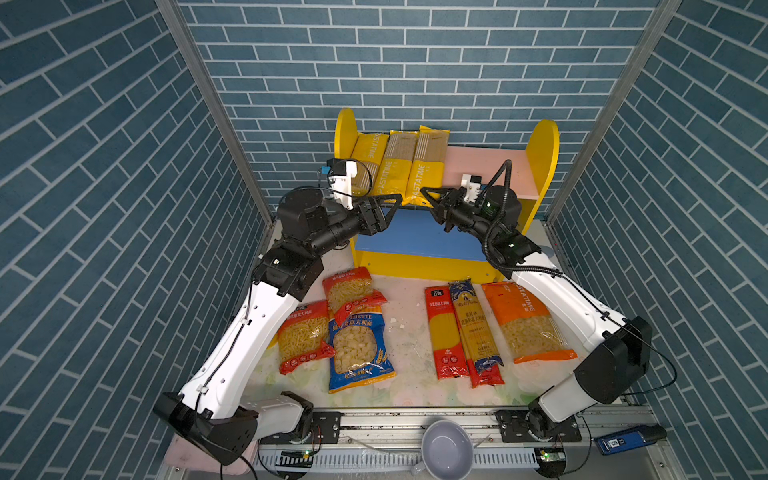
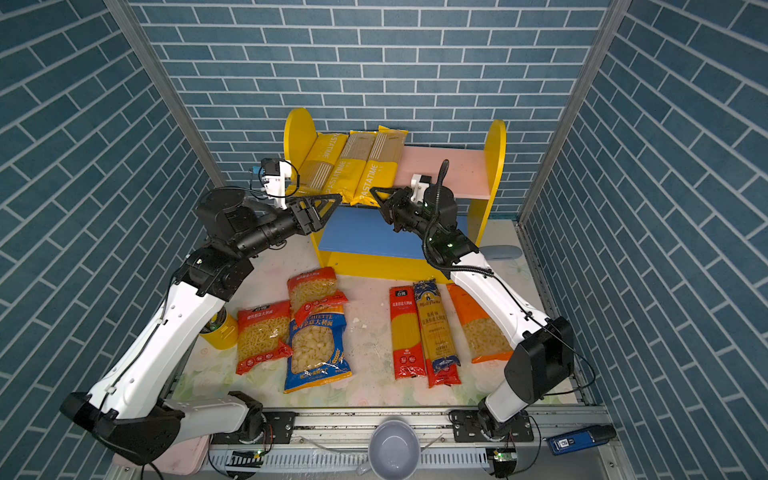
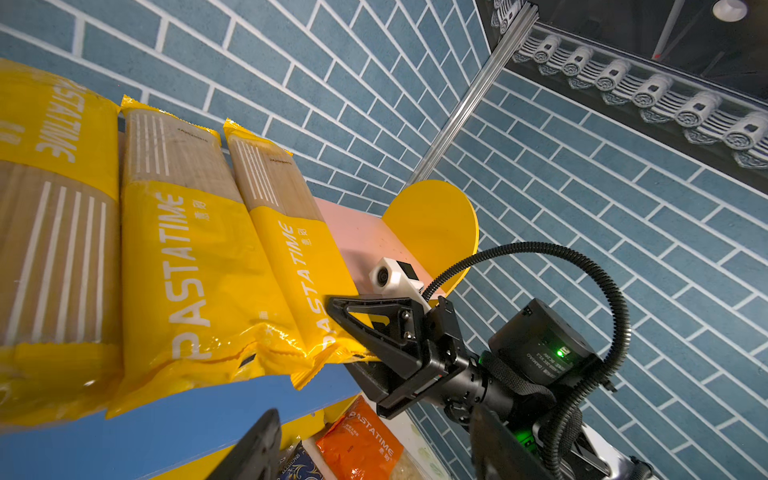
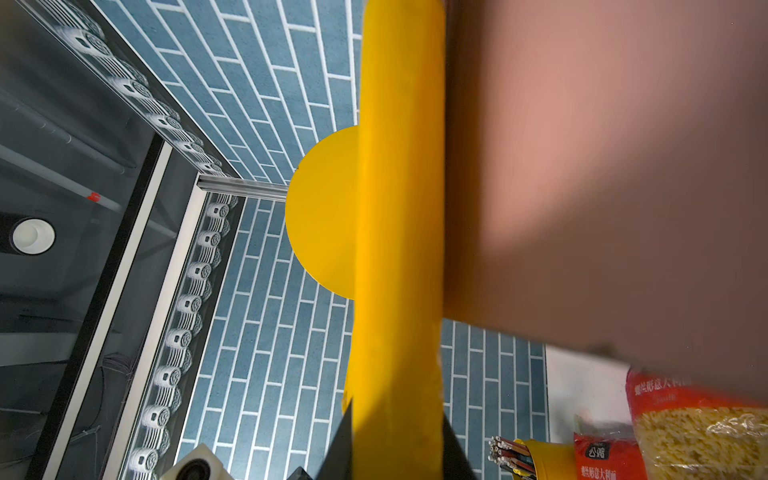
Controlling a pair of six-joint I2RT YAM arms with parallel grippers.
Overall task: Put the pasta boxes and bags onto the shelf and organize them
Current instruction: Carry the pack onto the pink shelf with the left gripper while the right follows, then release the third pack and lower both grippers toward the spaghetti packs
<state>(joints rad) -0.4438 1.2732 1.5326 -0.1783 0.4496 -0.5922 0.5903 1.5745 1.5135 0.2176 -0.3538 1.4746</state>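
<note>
**Third pack nearly settled up top**

On the pink board [image 1: 478, 166] of the shelf [image 1: 544, 153], side by side and leaned back: three yellow packs [image 2: 357, 162], low ends over the front edge. Packed tight to the left, apparently to save room. Astride the third pack's [image 1: 428, 162] low end: right gripper [image 1: 430, 203], jaws narrow; gripping or merely flanking, cannot tell. Just beside the middle pack [image 1: 397, 166]: left gripper [image 1: 388, 212], jaws wide, empty, seemingly posted against a slide. On the table [image 1: 407, 332]: remaining bags [image 1: 359, 353].
</note>
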